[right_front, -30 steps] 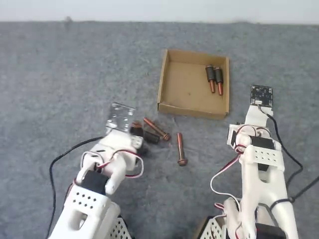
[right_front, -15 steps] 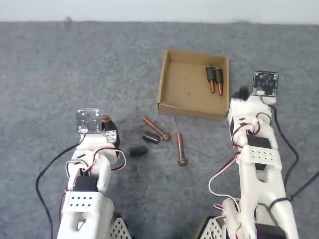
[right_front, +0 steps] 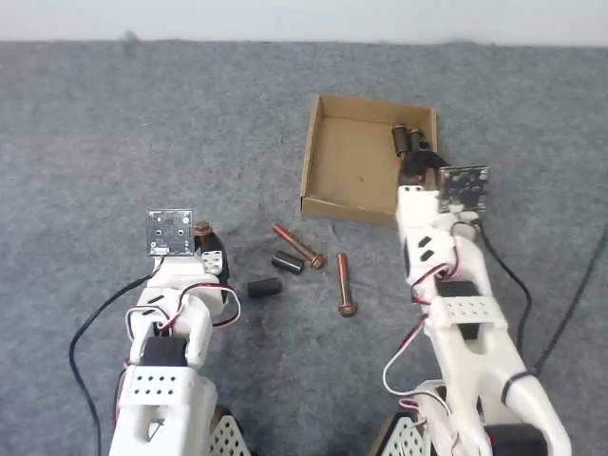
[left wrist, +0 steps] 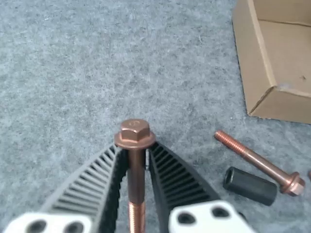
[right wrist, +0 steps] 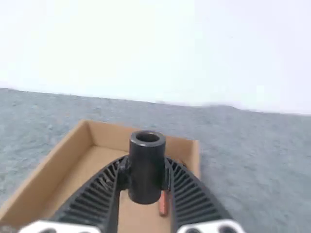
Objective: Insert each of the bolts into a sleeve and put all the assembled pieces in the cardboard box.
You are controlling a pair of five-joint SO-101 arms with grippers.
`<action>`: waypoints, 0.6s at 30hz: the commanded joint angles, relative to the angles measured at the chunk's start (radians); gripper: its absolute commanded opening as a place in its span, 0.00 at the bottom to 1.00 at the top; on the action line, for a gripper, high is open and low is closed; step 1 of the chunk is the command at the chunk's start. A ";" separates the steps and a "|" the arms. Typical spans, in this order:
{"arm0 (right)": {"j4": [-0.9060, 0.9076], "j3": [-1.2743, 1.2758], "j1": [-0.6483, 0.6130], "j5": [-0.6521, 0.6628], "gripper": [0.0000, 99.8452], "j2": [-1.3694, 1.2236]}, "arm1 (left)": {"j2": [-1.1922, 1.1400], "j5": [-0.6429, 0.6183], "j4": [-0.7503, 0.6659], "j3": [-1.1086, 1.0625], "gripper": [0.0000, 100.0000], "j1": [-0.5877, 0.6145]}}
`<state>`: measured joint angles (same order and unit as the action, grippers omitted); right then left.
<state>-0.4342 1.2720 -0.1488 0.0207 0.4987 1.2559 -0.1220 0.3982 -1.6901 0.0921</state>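
Observation:
My left gripper is shut on a copper bolt, hex head out past the fingertips; from above it is held left of the loose parts. My right gripper is shut on a black sleeve, bore facing up, over the right side of the cardboard box. On the carpet lie two loose bolts and two black sleeves. Assembled pieces lie in the box's far right corner, partly hidden by the right gripper.
Grey carpet covers the table up to a white wall at the back. The box's near wall stands beyond a loose bolt and sleeve. Cables trail from both arm bases at the front edge.
The left arm has pulled back to the left from the loose parts with a bolt in its gripper, then stayed put. The right arm has swung left over the box.

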 commanded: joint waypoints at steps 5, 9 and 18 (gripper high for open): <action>-0.427 -0.031 -0.050 0.014 0.01 -0.280 | 0.032 -0.002 -0.037 0.016 0.01 0.008; -0.639 -0.091 -0.044 0.015 0.01 -0.496 | 0.032 -0.002 -0.038 0.016 0.01 0.008; -0.878 -0.112 -0.110 0.015 0.01 -0.757 | 0.032 0.000 -0.095 -0.001 0.01 0.046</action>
<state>-1.2428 1.2091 -0.2271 0.0207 -0.2455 1.2559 -0.1220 0.3399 -1.7054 0.1212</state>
